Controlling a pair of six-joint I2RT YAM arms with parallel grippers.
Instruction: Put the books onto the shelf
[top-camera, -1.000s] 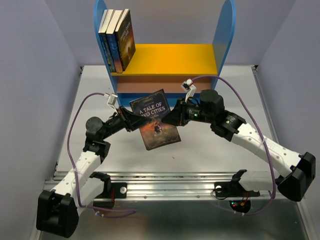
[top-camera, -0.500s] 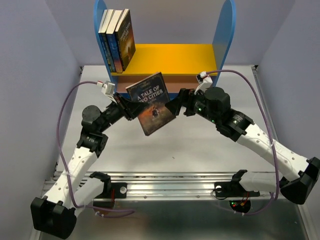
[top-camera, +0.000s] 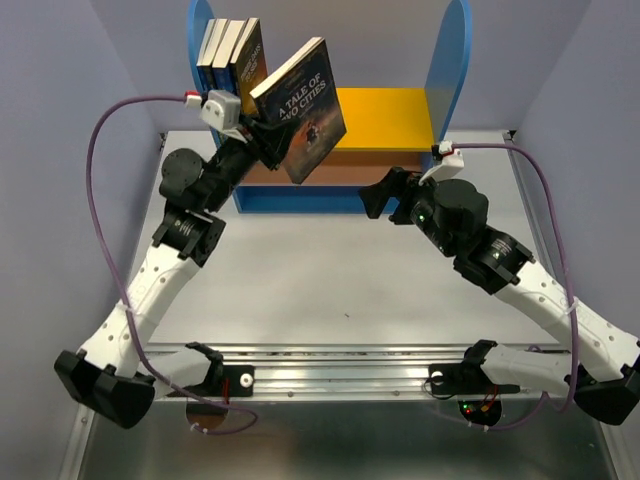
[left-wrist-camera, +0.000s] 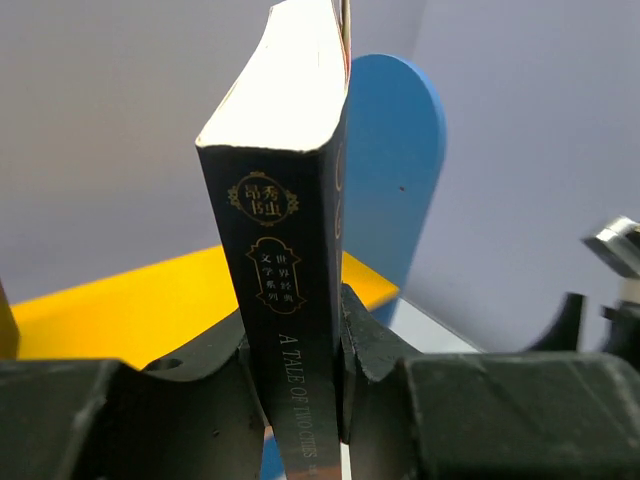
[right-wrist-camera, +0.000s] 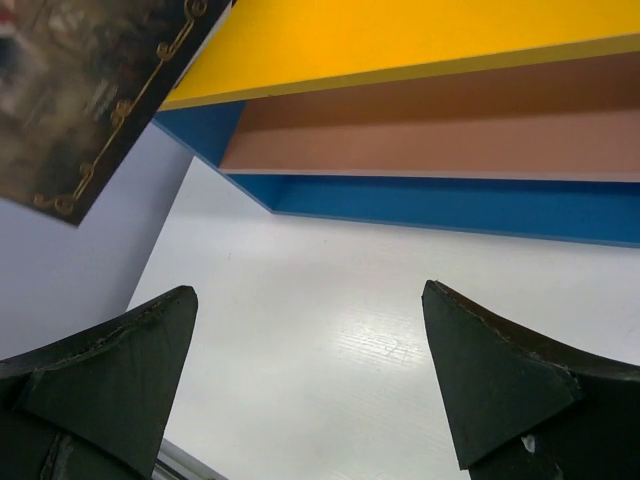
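Your left gripper is clamping a dark paperback by the lower part of its spine. The left wrist view is showing both fingers pressing against the covers on either side of the spine, with the pale page edges pointing up and away. You are holding that paperback tilted in the air in front of the shelf, over the left half of its yellow upper board. It is sitting just right of the three books that are standing at the board's left end, against the blue side panel. Whether it is touching them, you cannot tell from above. Your right gripper is held well above the table, near the shelf's blue base. Its fingers are standing wide apart with nothing between them, and they are facing the brown lower board.
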